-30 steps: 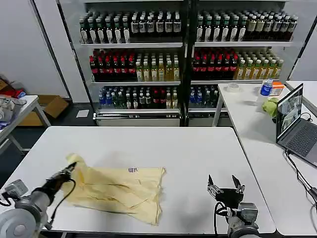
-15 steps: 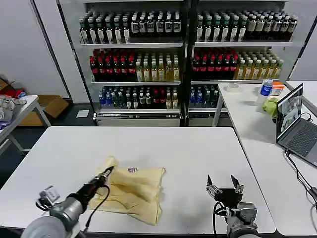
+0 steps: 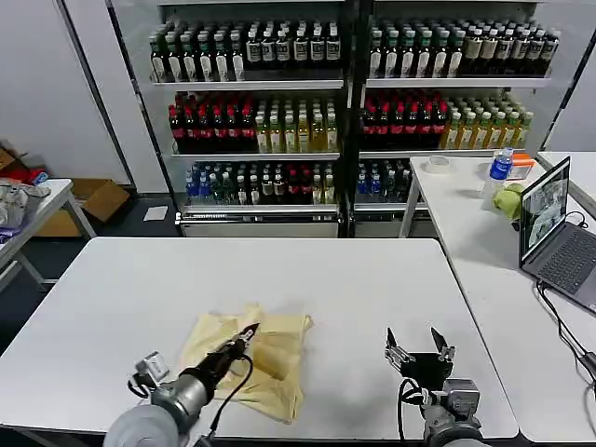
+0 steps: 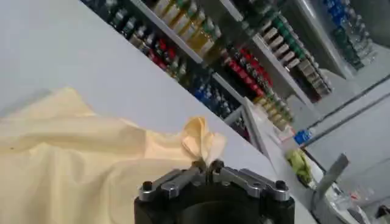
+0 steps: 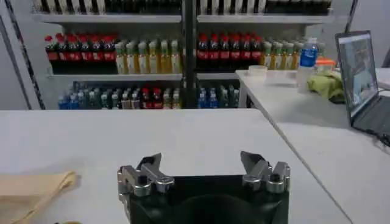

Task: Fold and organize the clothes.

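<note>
Bright, even indoor light falls from overhead, and the white bench (image 3: 307,279) reads clean with no hard glare. Shadows are soft and faint, a thin one hugging the edge of the cream T-shirt (image 3: 270,358). In the left wrist view the near fabric is sharp while the bottle shelves (image 4: 244,55) behind go soft and tilted. The right wrist view stays fairly crisp throughout.

Left gripper (image 3: 250,331): slim black fingers, grey cylindrical wrist, black cable. Right gripper (image 3: 415,346): black body, silver screw-studded fingers.
</note>
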You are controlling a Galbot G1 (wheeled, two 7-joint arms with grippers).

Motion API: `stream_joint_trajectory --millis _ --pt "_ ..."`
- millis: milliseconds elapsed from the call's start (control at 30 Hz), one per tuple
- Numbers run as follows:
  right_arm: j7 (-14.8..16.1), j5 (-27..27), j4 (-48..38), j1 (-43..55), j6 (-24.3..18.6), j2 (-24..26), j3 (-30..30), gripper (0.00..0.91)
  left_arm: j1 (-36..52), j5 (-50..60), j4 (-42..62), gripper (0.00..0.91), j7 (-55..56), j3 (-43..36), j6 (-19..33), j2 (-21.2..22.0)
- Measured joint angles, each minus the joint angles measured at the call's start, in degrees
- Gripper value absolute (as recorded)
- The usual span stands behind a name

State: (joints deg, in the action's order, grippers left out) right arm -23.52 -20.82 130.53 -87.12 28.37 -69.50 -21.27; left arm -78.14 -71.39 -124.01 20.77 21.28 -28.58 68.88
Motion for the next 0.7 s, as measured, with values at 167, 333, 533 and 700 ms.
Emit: stream_joint_trajectory --millis 167,333,533,700 --pt "0.0 0.1 0.2 -0.2 0.0 0.0 0.1 0.907 1.4 1.6 1.6 0.907 0.2 -2.5 -0.4 1.8" --pt "0.0 0.1 0.5 -0.3 0.1 0.2 0.0 0.907 2.2 2.8 2.2 0.907 0.2 -4.4 -0.4 3.1" --pt "0.0 0.1 0.7 -0.1 0.2 0.0 0.1 0.907 1.6 3.4 1.5 0.907 -0.1 -5.1 -0.6 3.2" --pt "0.0 0.1 0.7 0.0 0.2 -0.1 0.0 0.907 0.6 3.4 -0.2 0.907 -0.2 -3.7 -0.7 2.5"
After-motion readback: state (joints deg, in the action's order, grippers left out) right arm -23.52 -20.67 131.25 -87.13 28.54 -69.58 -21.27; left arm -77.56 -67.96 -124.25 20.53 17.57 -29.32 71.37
